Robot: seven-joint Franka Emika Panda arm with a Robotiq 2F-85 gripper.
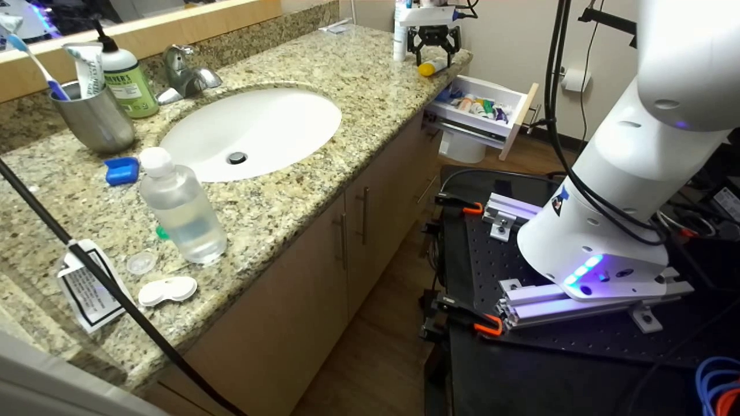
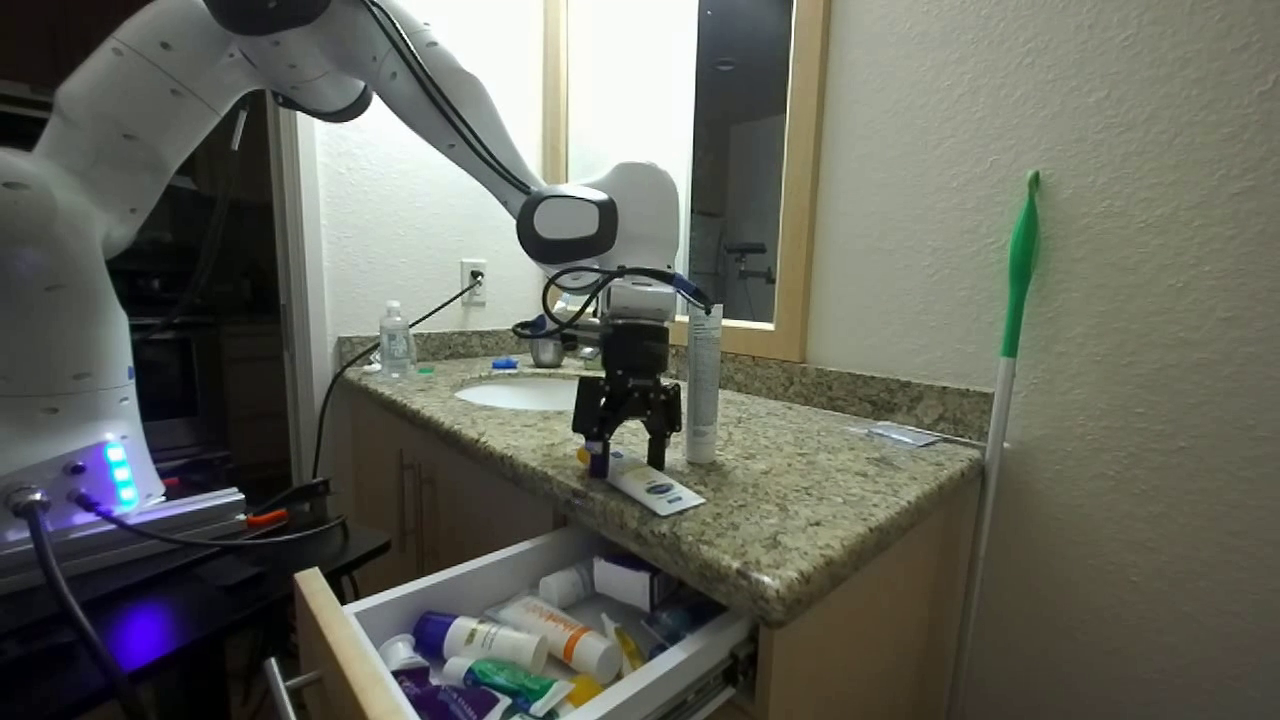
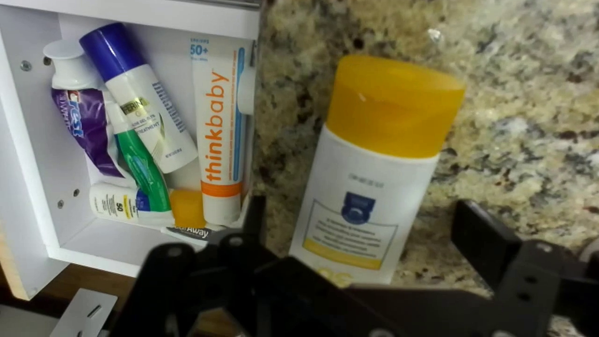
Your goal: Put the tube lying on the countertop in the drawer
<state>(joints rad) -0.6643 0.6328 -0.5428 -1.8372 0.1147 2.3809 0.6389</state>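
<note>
Two black jointed fingers stand apart, one on each side of a white plastic tube with a yellow-orange cap, which lies on the speckled beige-brown granite surface; the wrist view shows a gap at either flank. I take the step in hand to be the grasp. Because the tube lies slightly askew between the fingers, I would turn them parallel to its sides, close evenly on the body, then lift straight up, clear of the tall upright white container just beside them. Counts: one tube to move; one tall container; one white-walled drawer with a pale wooden front, pulled out below the near edge in an exterior view. Inside it: one purple toothpaste tube, one white bottle with a blue-violet cap, one green tube, one white-and-orange tube and one further white container, yellow-capped; others, partly hidden, I cannot count.
</note>
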